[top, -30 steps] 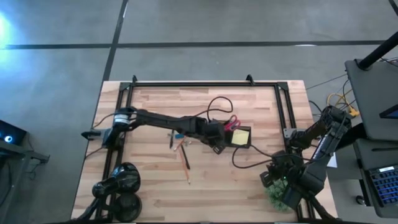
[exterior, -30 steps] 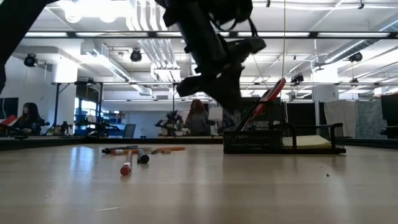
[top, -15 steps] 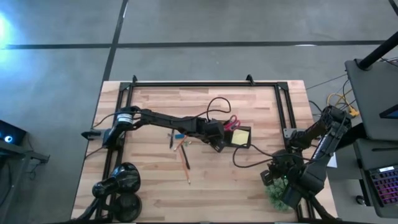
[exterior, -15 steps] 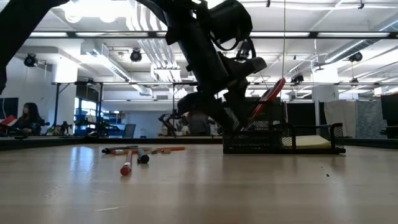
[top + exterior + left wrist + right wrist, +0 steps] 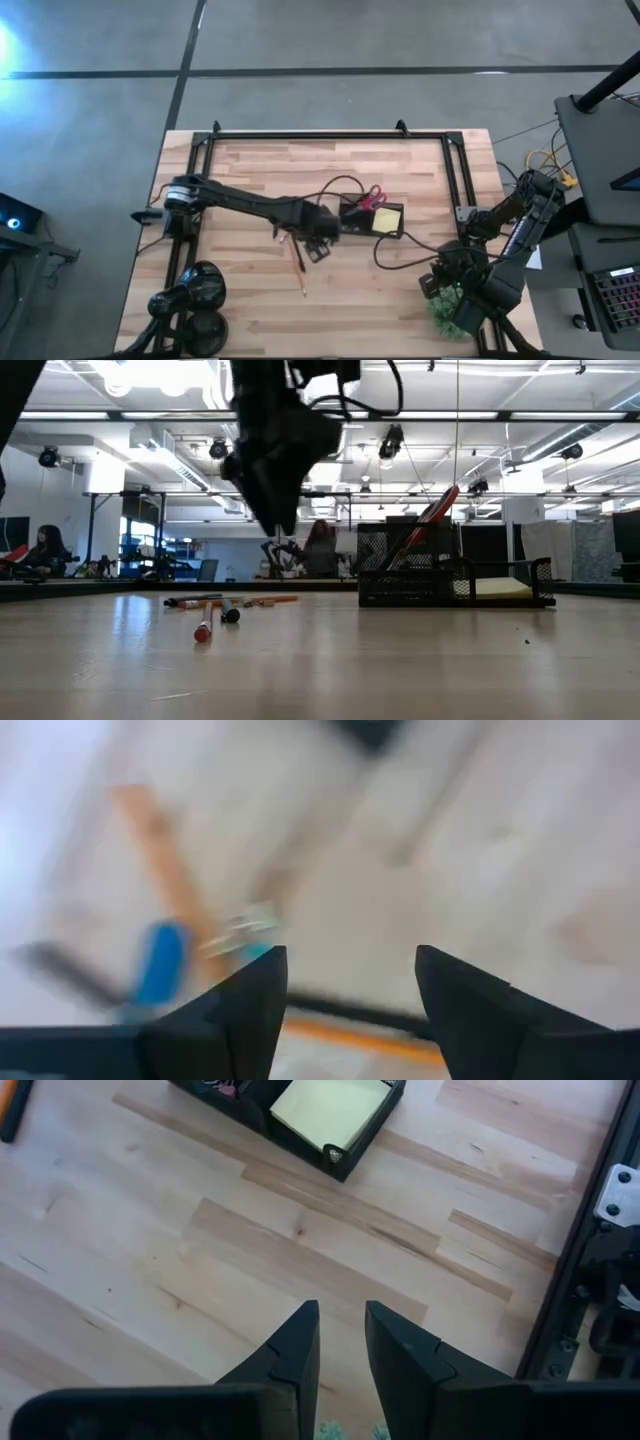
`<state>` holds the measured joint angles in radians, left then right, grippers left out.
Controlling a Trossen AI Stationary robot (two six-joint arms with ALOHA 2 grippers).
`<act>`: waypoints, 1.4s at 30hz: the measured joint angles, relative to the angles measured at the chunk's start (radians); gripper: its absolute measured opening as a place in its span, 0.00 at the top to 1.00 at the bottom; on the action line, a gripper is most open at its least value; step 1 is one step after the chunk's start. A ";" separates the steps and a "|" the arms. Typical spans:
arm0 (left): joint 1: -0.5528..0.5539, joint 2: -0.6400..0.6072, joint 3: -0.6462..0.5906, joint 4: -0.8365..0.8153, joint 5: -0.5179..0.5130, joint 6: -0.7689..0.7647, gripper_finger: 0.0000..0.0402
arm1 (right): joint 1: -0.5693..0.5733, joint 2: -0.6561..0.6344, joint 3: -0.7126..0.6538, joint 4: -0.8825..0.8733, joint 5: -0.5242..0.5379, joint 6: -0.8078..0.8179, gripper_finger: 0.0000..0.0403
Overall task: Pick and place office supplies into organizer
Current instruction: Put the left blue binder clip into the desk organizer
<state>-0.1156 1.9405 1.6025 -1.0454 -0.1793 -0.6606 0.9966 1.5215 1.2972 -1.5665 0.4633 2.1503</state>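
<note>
Pale wooden table [image 5: 240, 300] is seen from above, framed by dark rails, with both arms over it. The left arm is stretched across the middle, and its gripper [image 5: 318, 245] is held above the boards just beside the organizer [image 5: 372, 218], on the side toward the loose pens. Its fingers [image 5: 245, 1010] are spread apart with nothing between them; only blurred wood, orange pencils, black pens, small shiny clips and a blue piece [image 5: 160, 960] are shown past them in the wrist view. The organizer, a dark mesh box, is set near the table's centre. A yellow note pad [image 5: 388, 219] is lying flat in one compartment, and red-handled scissors [image 5: 372, 196] are propped in the other, handles tilted up over the rim, as seen in the low view [image 5: 432, 518]. The remaining pens [image 5: 297, 255] are scattered on the bare wood beside the left gripper, on the side away from the organizer; they are not touched by it. In the low view they are seen lying flat, a red-tipped one [image 5: 203, 630] nearest the camera. The right gripper [image 5: 342, 1345] is parked at the table's near right corner, well apart from the organizer, its fingers drawn nearly together around nothing. A green plant ball [image 5: 442, 318] is lying under that arm.
</note>
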 joint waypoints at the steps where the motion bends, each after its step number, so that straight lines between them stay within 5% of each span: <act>1: -0.002 -0.003 -0.005 -0.037 -0.021 -0.023 0.51 | 0.000 0.000 0.000 -0.001 0.000 -0.002 0.81; 11: 0.043 -0.041 -0.159 -0.113 0.069 -0.087 0.60 | 0.000 -0.023 0.000 -0.004 -0.052 -0.004 0.81; 19: 0.051 -0.265 -0.399 -0.051 0.068 0.012 0.60 | 0.000 -0.038 0.000 -0.004 -0.052 -0.033 0.81; 26: 0.187 -0.449 -0.643 0.113 0.161 -0.218 0.60 | 0.000 -0.041 -0.002 -0.005 -0.038 -0.068 0.81; 31: 0.251 -0.418 -0.720 0.277 0.213 -0.247 0.60 | 0.000 -0.042 -0.006 -0.004 -0.036 -0.067 0.81; 42: 0.263 -0.328 -0.711 0.277 0.095 -0.159 0.60 | 0.000 -0.042 -0.008 -0.005 -0.044 -0.056 0.81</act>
<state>0.1470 1.6130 0.8911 -0.7682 -0.0845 -0.8197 0.9962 1.4796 1.2896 -1.5712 0.4194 2.0941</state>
